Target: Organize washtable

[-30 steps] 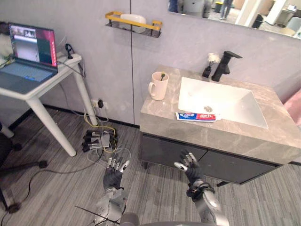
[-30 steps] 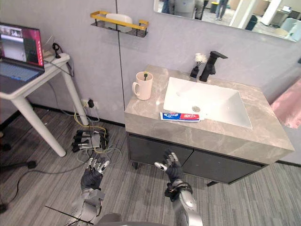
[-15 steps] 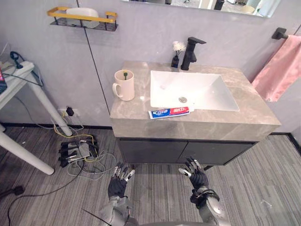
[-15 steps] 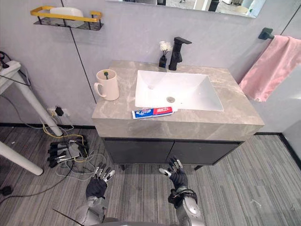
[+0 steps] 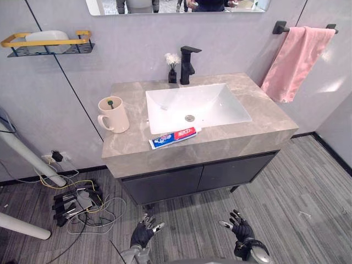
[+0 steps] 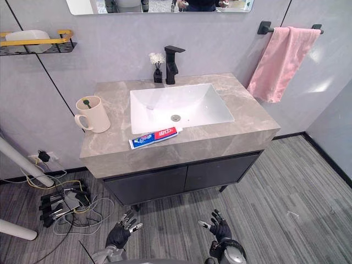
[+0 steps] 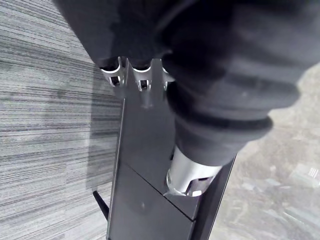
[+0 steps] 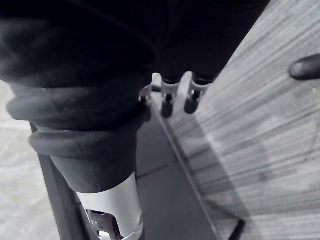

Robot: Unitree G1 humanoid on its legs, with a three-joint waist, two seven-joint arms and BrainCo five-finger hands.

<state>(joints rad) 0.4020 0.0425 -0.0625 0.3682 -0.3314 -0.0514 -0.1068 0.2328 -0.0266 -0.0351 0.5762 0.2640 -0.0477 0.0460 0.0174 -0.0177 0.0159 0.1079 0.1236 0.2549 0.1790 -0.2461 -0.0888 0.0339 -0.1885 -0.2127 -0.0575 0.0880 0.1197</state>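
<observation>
Since a second ago both my hands are lowering and my viewpoint is shifting, now squaring up to the grey stone washtable (image 5: 247,124); nothing on it is moving. My left hand (image 5: 144,234) and right hand (image 5: 241,230) are hanging low before its cabinet, fingers spread, holding nothing. The red-and-blue toothpaste tube (image 5: 174,137) is lying loose between the white basin (image 5: 209,107) and the counter's front edge, with the cream ceramic mug (image 5: 114,114) near it, so I judge that organizing is not yet starting.

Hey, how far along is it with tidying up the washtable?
Nothing looks done yet: the toothpaste tube lies loose on the countertop before the basin, and the mug stands at its left end. Nothing is in hand: left robot hand and right robot hand hang open, empty, low before the cabinet. All tidying is left.
</observation>
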